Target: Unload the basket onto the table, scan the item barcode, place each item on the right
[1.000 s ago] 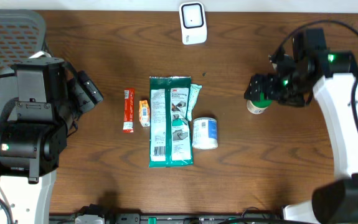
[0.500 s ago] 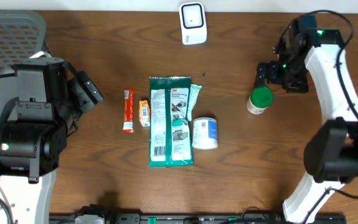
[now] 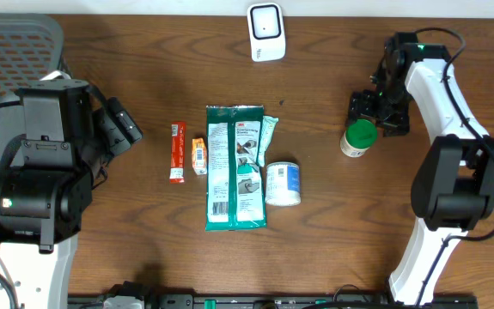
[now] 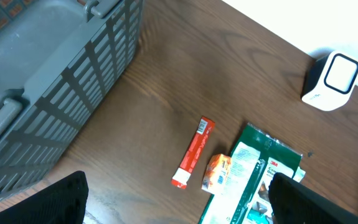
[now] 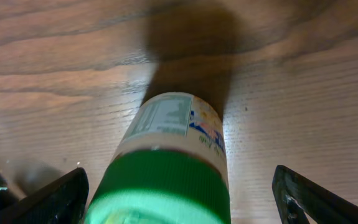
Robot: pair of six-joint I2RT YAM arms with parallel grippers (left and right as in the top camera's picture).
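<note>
Two arms up, only the right one's doing anything atm.

Overhead: green-cap bottle (image 3: 358, 139) stands upright on the worktop (image 3: 332, 249), right side, same spot as a sec ago. What changed is the arm. The right fingers (image 3: 364, 108) were parked over the bottle, and since then the hand has come down lower. They now sit just beside it on the far side, cap fully showing. Scanner (image 3: 266, 33) is at the far edge, well apart from the bottle, so nothing's in front of it rn. Wipes pack (image 3: 235, 167), white tub (image 3: 283, 184), red stick (image 3: 177, 152) and orange packet (image 3: 198, 156) lie mid-worktop. Left fingers (image 3: 123, 126) hang near the basket (image 3: 6, 34).

Left wrist: fingers spread wide, nothing btw them.

Right wrist: bottle fills the middle, cap nearest the lens, label showing. Fingers wide either side, not gripping it afaict.

Guess: bottle's loose and no scan is in progress. It's either just been put down or is about to be grabbed from a new angle, can't say which. Either way the nxt scan needs a fresh grip + barcode turned to the scanner.
</note>
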